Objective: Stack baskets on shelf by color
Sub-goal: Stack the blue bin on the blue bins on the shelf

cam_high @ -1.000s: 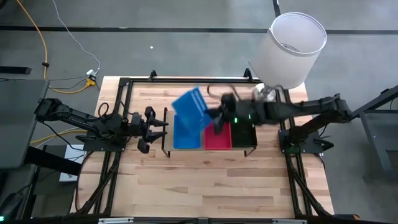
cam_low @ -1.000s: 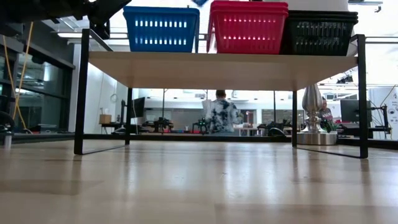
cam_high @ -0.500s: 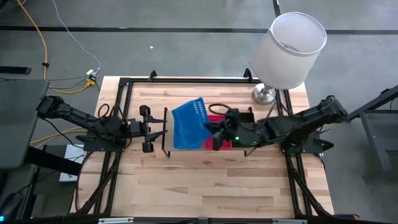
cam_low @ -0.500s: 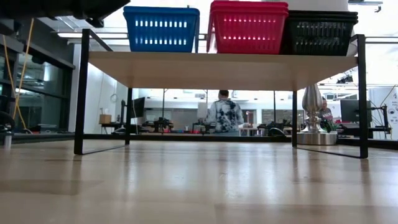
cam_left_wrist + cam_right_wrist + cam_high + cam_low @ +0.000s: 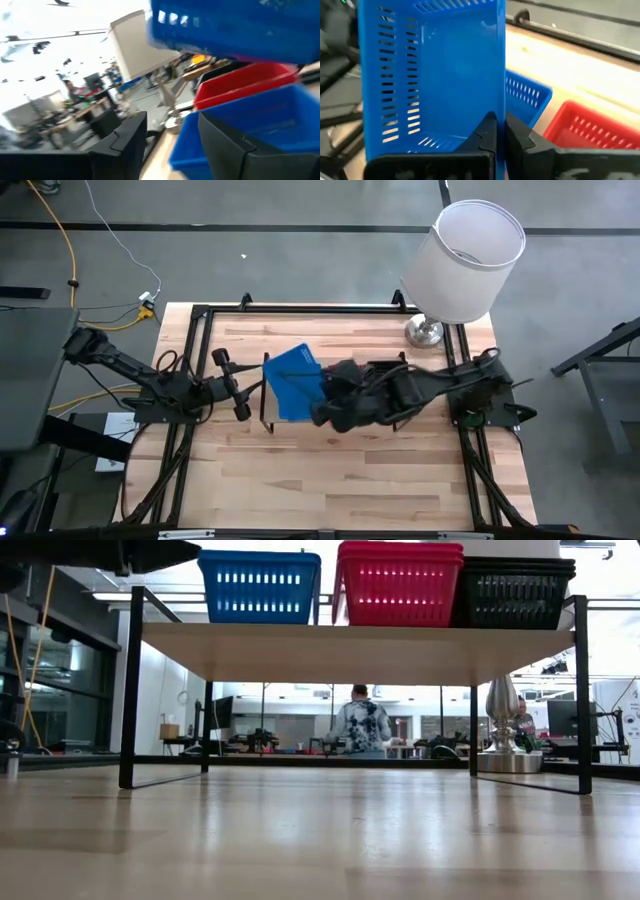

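A blue basket [image 5: 293, 380] hangs tilted over the left end of the shelf [image 5: 360, 640], with my right gripper [image 5: 325, 398] shut on it. In the low view, blue, red and black baskets [image 5: 512, 592] stand side by side on the shelf top. The right wrist view shows the shelf's blue basket [image 5: 525, 92] and a red one [image 5: 590, 130] below the held basket. My left gripper [image 5: 230, 385] stands open just left of the shelf, level, with nothing between its fingers. My right gripper pinches one side wall of the blue basket at its rim [image 5: 500, 107], one finger [image 5: 487, 132] inside the basket and one [image 5: 517, 137] outside. The fingers come from the table's right, slanting down. The basket is lifted clear and tilted, its open side turned toward the wrist camera.
A lamp with a large white shade [image 5: 475, 250] stands on its metal base [image 5: 425, 330] at the table's far right corner. Bare wooden table [image 5: 340, 470] lies in front of the shelf. A person [image 5: 358, 725] stands in the room beyond.
My right gripper has carried the blue basket from above the shelf's far side toward the near edge and slightly left, over the shelf's left end, turning it on the way. My left gripper has rolled about its own axis, staying open.
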Motion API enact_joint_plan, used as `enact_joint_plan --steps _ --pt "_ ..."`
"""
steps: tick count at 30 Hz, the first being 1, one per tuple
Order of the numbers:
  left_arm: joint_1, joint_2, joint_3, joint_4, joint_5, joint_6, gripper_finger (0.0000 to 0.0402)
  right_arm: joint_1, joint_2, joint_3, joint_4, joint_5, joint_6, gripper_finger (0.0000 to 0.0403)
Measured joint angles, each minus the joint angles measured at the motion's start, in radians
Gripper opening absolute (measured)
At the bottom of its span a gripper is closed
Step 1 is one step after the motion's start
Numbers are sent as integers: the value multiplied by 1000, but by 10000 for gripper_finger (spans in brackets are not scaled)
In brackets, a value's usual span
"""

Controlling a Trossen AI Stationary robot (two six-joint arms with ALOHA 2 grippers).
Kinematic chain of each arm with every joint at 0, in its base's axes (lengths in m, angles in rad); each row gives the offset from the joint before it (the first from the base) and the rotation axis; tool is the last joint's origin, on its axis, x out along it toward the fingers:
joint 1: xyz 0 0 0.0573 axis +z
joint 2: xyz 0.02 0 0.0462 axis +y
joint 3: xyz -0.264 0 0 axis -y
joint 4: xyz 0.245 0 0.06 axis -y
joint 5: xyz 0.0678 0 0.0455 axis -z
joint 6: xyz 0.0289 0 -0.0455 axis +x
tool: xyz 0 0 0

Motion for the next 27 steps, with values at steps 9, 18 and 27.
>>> enact_joint_plan --steps 9,18,27 --pt "-43 0 0 8 -232 172 168 -6 78 21 -24 -23 35 0" --pt "-46 0 0 11 -229 226 168 2 85 12 -28 -9 134 0" --pt "-51 0 0 27 -68 265 166 15 103 10 -43 52 200 0"
